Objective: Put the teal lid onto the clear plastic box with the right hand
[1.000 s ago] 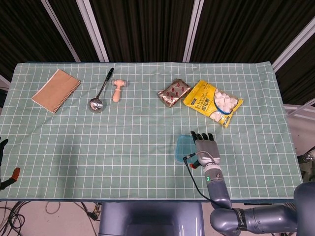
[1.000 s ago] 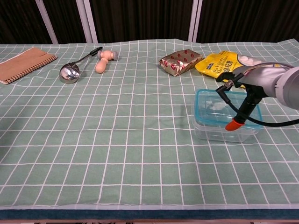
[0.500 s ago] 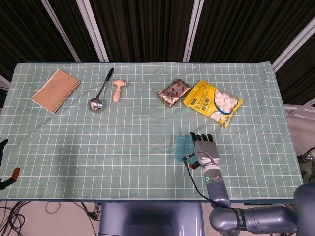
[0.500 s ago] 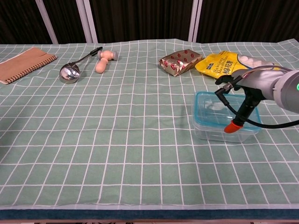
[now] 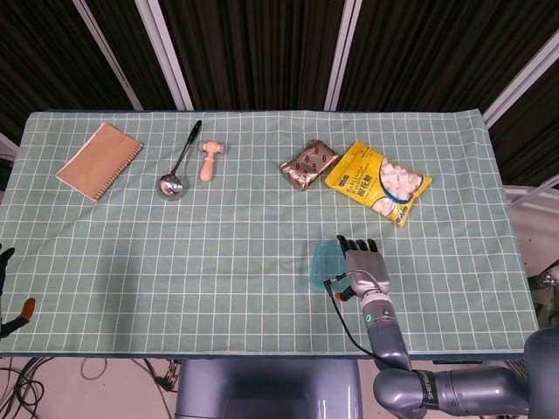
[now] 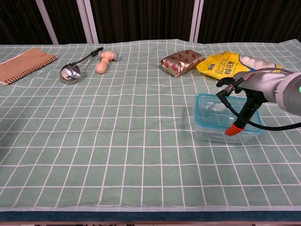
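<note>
We saw the teal lid (image 6: 226, 108) seated on the clear plastic box (image 6: 221, 133), which stood on the green checked cloth of the desk (image 5: 218, 262) toward its near right part. The right robot hand (image 5: 364, 264) lay flat over the far-right side of the lid, fingers stretched forward and slightly apart, gripping nothing; in the chest view its orange-tipped thumb (image 6: 233, 128) hung down just in front of the box's near wall. Of the left robot hand (image 5: 7, 297) we saw only dark fingers and an orange tip at the head view's left edge, and we could not tell how it was set. Along the far side lay a notebook (image 5: 100, 161), a ladle (image 5: 177, 164), a small wooden mallet (image 5: 210, 160), a red foil packet (image 5: 308, 165) and a yellow snack bag (image 5: 377, 182).
</note>
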You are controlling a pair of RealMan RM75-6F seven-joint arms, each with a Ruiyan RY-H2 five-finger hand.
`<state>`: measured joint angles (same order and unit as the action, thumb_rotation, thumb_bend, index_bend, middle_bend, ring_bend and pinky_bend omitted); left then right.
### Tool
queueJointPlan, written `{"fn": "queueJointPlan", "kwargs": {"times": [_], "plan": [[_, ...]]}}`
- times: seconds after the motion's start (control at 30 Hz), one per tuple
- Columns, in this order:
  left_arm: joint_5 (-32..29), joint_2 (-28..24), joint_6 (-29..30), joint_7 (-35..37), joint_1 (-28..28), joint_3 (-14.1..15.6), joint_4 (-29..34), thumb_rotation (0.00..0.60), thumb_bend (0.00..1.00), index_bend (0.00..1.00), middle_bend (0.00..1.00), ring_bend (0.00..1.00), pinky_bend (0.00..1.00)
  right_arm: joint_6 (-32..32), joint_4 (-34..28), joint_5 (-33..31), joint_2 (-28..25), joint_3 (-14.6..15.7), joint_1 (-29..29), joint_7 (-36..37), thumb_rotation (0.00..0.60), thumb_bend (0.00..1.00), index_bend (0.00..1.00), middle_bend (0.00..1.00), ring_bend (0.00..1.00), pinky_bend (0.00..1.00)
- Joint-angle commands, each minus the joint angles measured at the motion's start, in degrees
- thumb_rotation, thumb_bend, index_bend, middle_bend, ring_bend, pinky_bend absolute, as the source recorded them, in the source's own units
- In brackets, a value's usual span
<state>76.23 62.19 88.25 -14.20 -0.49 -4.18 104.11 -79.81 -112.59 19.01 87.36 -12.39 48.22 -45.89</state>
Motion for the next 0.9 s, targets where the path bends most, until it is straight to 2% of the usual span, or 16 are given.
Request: {"fn": "queueJointPlan", "kwargs": {"times": [0.03, 0.9], "plan": [[-0.05, 0.01, 0.02, 0.02, 0.00, -0.03, 0.02, 0.600, 0.32, 0.08, 0.00, 0.00, 0.00, 0.17, 0.12, -0.04, -0.03, -0.02, -0.11, -0.04, 0.600, 0.21, 0.00, 0.50, 0.11, 0.00], [-0.38, 0.05, 0.00, -0.36, -0.02, -0.07, 0.06, 0.600, 0.32, 0.08, 0.00, 0.00, 0.00, 1.48, 1.68, -0.42, 0.78, -0.77, -0.14, -0.84, 0.600, 0.21, 0.00, 0.50, 0.12, 0.00]]}}
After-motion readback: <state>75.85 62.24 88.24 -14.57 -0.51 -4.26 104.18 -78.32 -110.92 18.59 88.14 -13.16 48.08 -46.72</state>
